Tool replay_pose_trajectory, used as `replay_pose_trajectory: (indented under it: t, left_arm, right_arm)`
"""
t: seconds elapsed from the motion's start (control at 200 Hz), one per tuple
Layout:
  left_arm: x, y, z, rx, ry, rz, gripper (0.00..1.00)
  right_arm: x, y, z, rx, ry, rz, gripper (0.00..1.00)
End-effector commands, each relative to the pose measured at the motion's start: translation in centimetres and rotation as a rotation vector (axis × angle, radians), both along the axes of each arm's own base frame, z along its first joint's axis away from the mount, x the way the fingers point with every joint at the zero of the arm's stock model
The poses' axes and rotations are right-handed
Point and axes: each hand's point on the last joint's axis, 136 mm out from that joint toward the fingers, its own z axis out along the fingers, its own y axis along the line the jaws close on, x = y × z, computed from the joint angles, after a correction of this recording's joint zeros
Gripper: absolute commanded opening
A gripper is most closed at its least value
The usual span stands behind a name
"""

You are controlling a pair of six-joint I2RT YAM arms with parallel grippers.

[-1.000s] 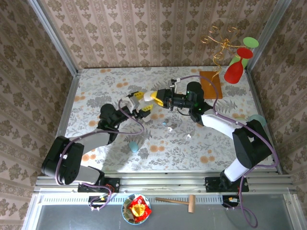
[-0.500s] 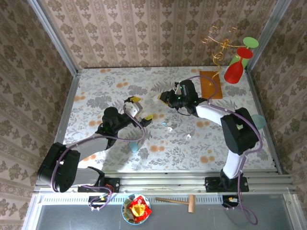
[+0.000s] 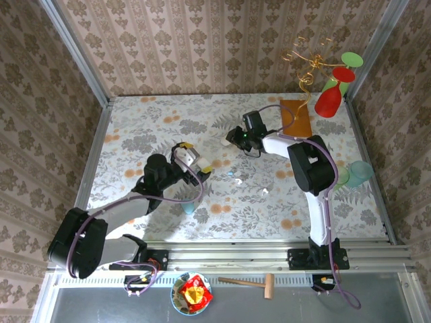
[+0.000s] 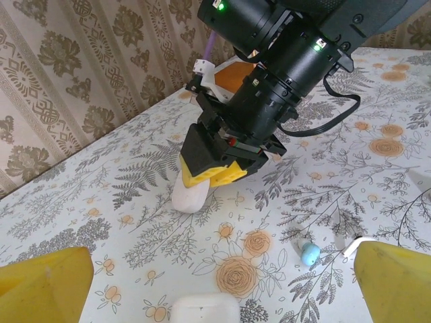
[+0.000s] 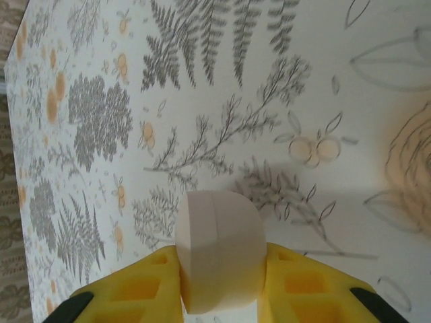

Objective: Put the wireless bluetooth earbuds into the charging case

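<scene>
Case [image 5: 219, 249] wedged between right jaws, touching both yellow pads [image 5: 306, 289].

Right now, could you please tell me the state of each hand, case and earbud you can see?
Right hand: shut on the held white case.
Held white case: lid closed, gripped.
Left hand: open, empty.
Loose white case: lid closed, lying on the table.
Pale blue earbud: loose on the table, outside any case.
</scene>
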Motion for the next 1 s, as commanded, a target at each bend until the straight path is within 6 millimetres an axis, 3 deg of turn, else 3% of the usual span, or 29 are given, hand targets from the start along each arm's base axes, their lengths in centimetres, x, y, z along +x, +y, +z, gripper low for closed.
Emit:
replay_pose_trajectory:
  t: [0.0,0.11,0.18,0.365,0.505,0.7,0.995]
  left_arm:
    - [0.1,0.5,0.1,-0.02,0.012,0.028,1.0]
    - [1.3,1.5,0.5,-0.071,0.058,0.091,1.0]
    - [2.2,2.3,0.6,-0.112,0.113,0.14,1.0]
    - [5.5,6.9,0.2,-0.256,0.258,0.327,1.0]
    - [7.1,10.2,-0.7,-0.382,0.398,0.459,1.0]
    - [7.8,12.9,-2.4,-0.428,0.509,0.578,1.0]
    - [7.6,13.6,-3.3,-0.386,0.538,0.621,1.0]
  right_arm:
    - [0.3,-2.2,-1.4,-0.107,0.021,-0.023,0.38]
    - [-0.1,-3.5,0.3,-0.163,-0.022,-0.015,0.62]
    - [-0.9,-4.3,1.6,-0.214,-0.056,0.001,0.72]
    - [-4.4,-4.4,3.7,-0.309,-0.141,0.118,0.8]
    - [-8.1,-1.8,3.9,-0.438,-0.226,0.325,0.8]
    - [-11.8,2.7,2.5,-0.602,-0.342,0.546,0.82]
    - [-12.9,8.4,0.6,-0.647,-0.455,0.679,0.82]
